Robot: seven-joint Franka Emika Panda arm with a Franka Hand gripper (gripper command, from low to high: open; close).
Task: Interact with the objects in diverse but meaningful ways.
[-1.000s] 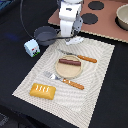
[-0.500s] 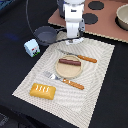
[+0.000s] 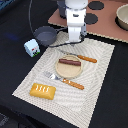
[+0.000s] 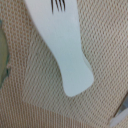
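In the exterior view my white gripper [image 3: 75, 40] hangs low over the far edge of the woven placemat [image 3: 95, 95], between the dark grey saucepan [image 3: 46, 35] and the plate [image 3: 70, 71]. Its fingers blend into the white arm, so their state is unclear. A brown sausage [image 3: 69, 62] lies on the plate. The white-and-blue carton [image 3: 32, 47] stands off the mat at the exterior view's left. The yellow bread loaf [image 3: 43, 90] sits on the mat's near corner. The wrist view shows a white elongated piece [image 4: 67, 55] with a small black fork mark lying over the mat weave [image 4: 105, 35].
An orange-handled knife [image 3: 84, 58] lies beyond the plate and an orange-handled fork [image 3: 67, 81] in front of it. A brown stove board [image 3: 107, 22] with dark burners and a bowl [image 3: 122, 15] stands at the back right. A black cable [image 3: 32, 17] loops around the saucepan.
The arm has shifted slightly toward the exterior view's right and come lower over the mat's far edge. The items on the mat have not moved.
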